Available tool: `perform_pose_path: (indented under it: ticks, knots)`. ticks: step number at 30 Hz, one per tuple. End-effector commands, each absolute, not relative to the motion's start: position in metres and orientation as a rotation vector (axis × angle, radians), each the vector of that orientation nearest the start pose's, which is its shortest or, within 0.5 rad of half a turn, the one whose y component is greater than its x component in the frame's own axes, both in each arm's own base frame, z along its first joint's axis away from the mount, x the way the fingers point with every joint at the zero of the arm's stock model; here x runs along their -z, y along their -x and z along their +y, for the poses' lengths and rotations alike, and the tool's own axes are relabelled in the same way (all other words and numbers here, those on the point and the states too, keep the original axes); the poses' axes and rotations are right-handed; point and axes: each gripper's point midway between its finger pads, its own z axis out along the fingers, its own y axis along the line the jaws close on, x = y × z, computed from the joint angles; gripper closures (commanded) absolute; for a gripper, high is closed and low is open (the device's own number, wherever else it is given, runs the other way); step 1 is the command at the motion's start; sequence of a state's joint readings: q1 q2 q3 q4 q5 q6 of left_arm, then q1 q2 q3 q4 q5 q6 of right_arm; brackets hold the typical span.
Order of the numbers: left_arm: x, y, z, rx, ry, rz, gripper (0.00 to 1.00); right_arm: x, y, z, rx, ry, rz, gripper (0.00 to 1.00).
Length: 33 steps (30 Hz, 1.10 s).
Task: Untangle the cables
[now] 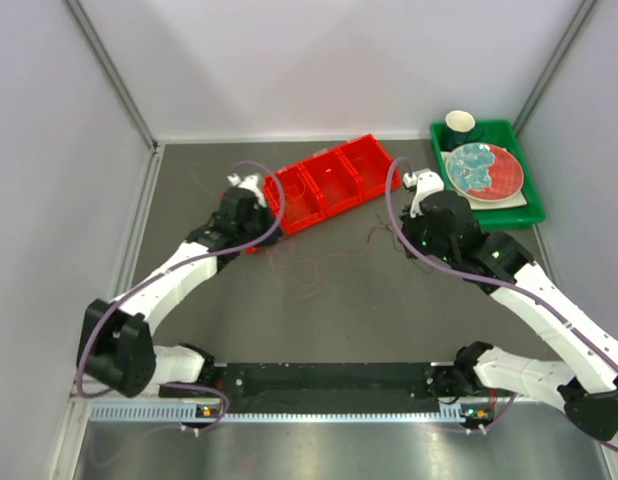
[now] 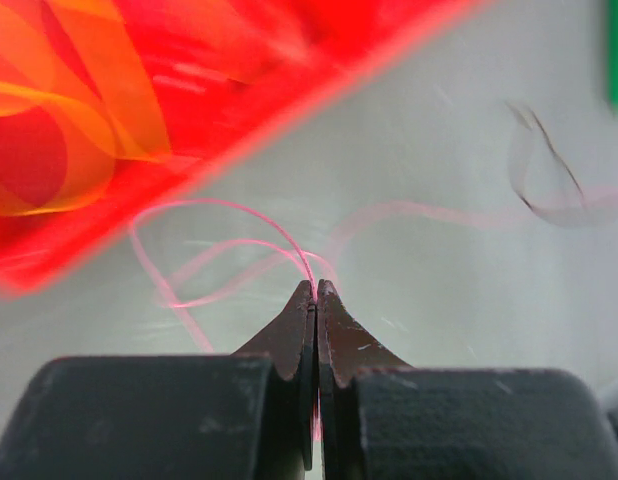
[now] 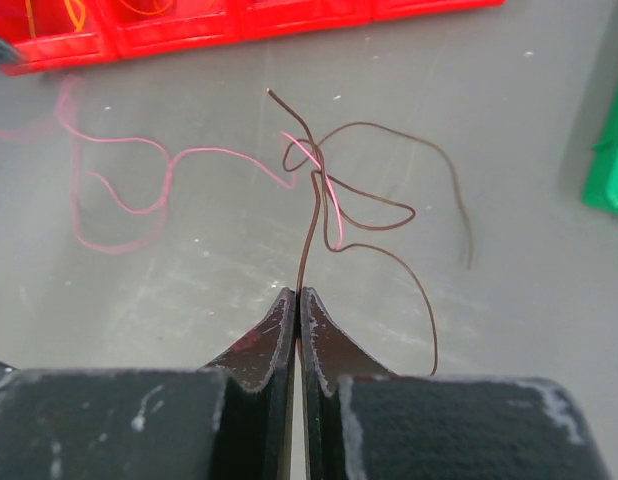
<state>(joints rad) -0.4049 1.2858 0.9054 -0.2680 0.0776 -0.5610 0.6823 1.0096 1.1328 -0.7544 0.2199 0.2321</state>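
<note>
My left gripper [image 2: 316, 286] is shut on a thin pink cable [image 2: 221, 206] just in front of the red bin; in the top view it [image 1: 255, 232] sits at the bin's left end. My right gripper [image 3: 299, 292] is shut on a dark maroon cable [image 3: 307, 230], which loops ahead of it and crosses the pink cable [image 3: 219, 151] at a small tangle. In the top view the right gripper [image 1: 409, 226] is right of centre, with the maroon cable [image 1: 379, 235] beside it and the pink cable [image 1: 309, 268] spread between the arms. Yellow-orange cables [image 2: 119, 100] lie inside the bin.
A red compartment bin [image 1: 329, 180] lies diagonally at the back centre. A green tray [image 1: 534, 212] at the back right holds a plate [image 1: 484, 170] and a dark cup [image 1: 460, 125]. Grey walls close in on both sides.
</note>
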Motion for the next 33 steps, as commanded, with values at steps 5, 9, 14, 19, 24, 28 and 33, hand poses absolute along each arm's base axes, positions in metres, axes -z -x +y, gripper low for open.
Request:
perform_pose_path:
  ticks: [5, 9, 14, 19, 24, 28, 33]
  knots:
    - [-0.137, -0.292, -0.306, 0.977, -0.281, 2.309, 0.31, -0.231, -0.25, 0.187, -0.435, 0.291, 2.199, 1.0]
    - [-0.135, -0.293, -0.328, 1.017, -0.287, 2.281, 0.14, -0.233, -0.257, 0.192, -0.461, 0.242, 2.208, 1.0]
    - [-0.12, -0.305, -0.344, 1.022, -0.193, 2.268, 0.21, -0.232, -0.262, 0.181, -0.507, 0.172, 2.231, 1.0]
    - [-0.139, -0.326, -0.357, 1.021, -0.171, 2.137, 0.25, -0.228, -0.256, 0.185, -0.607, 0.194, 2.249, 1.0]
    - [-0.161, -0.335, -0.369, 1.009, -0.375, 2.028, 0.26, -0.227, -0.25, 0.185, -0.613, 0.236, 2.26, 1.0]
    - [-0.186, -0.334, -0.372, 1.054, -0.52, 1.903, 0.28, -0.226, -0.249, 0.185, -0.612, 0.243, 2.267, 1.0]
    - [-0.194, -0.335, -0.37, 1.102, -0.643, 1.854, 0.32, -0.224, -0.248, 0.186, -0.617, 0.246, 2.269, 1.0]
